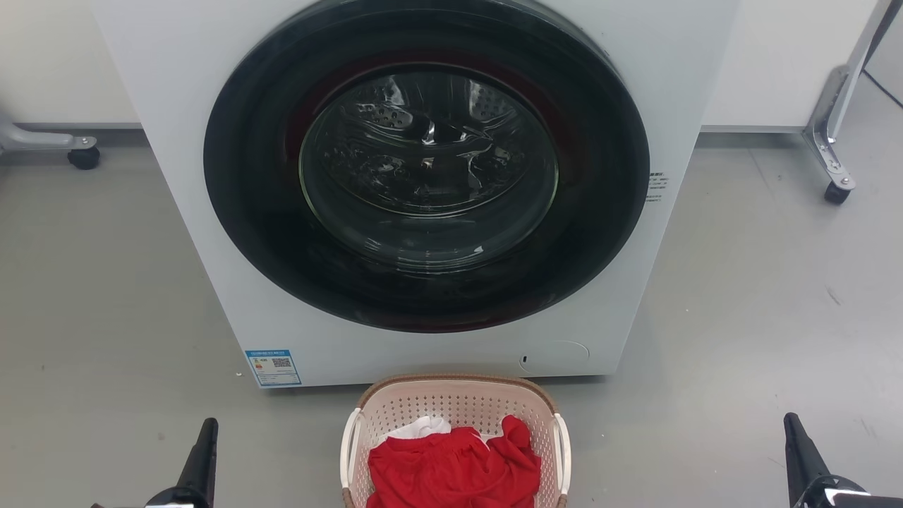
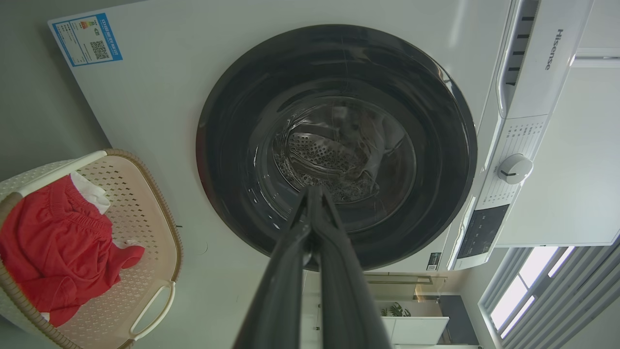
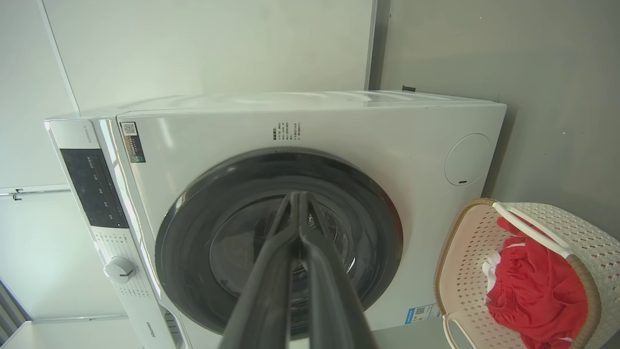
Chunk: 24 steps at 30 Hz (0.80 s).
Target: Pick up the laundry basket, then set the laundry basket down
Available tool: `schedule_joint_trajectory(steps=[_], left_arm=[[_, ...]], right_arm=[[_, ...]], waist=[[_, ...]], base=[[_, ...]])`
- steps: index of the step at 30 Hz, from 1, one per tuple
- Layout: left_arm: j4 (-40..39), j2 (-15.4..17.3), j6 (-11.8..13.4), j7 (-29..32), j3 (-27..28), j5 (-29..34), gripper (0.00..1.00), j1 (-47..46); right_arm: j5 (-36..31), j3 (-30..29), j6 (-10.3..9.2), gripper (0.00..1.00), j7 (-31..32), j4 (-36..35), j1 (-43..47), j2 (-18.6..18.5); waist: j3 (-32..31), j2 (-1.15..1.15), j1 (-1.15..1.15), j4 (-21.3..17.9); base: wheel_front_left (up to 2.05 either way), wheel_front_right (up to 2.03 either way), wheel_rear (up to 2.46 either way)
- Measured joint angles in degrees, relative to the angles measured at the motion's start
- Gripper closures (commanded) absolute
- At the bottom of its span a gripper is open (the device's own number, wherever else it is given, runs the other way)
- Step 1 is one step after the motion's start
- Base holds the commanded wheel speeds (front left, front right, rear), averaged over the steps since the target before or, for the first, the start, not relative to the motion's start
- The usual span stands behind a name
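The laundry basket (image 1: pixel 458 406) stands on the floor just in front of the washing machine, cream-pink and perforated, with a brown woven-look rim and white side handles. Red and white clothes lie inside it. The laundry basket (image 2: pixel 140 213) shows at the lower left of the left wrist view, and the laundry basket (image 3: pixel 465 271) at the lower right of the right wrist view. My left gripper (image 1: pixel 206 434) hangs well to the basket's left, fingers pressed together, holding nothing. My right gripper (image 1: pixel 794 430) hangs far to the basket's right, also shut and empty. In the wrist views, left gripper (image 2: pixel 314 193) and right gripper (image 3: pixel 295 196) point at the machine's door.
A white front-loading washing machine (image 1: pixel 176 176) with a closed round dark door (image 1: pixel 427 166) rises right behind the basket. Grey floor (image 1: pixel 99 296) spreads on both sides. Wheeled metal stand legs sit at the back left (image 1: pixel 83 156) and back right (image 1: pixel 836 190).
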Motion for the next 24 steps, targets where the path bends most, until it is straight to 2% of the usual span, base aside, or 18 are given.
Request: schedule_joint_trajectory(steps=[4,5,11,18,24], left_arm=[[0.0,0.0,0.0,0.0,0.0,0.0,1.00,0.0],[0.0,0.0,0.0,0.0,0.0,0.0,0.00,0.0],[2.7,-0.7,0.1,-0.1,-0.4,0.0,0.00,2.7],[2.4,-0.7,0.1,-1.3,-2.0,0.6,0.00,2.9],[1.6,-0.7,1.1,-2.7,-2.7,3.5,0.00,2.9]], right_arm=[[0.0,0.0,0.00,1.00,0.0,0.0,0.0,0.0],[0.0,0.0,0.00,0.00,0.0,0.0,0.0,0.0],[0.0,0.5,-0.29,0.00,-0.1,2.7,2.4,1.1],[-0.1,2.7,-0.34,0.00,-1.6,2.6,2.6,1.1],[-1.0,4.0,-0.45,0.00,-2.6,2.3,2.6,1.1]], waist=[[0.0,0.00,0.00,0.0],[0.0,0.00,0.00,0.0],[0.0,0.00,0.00,0.0],[0.0,0.00,0.00,0.0],[0.0,0.00,0.00,0.1]], base=[[0.00,0.00,0.00],[0.00,0.00,0.00],[0.00,0.00,0.00],[0.00,0.00,0.00],[0.00,0.00,0.00]])
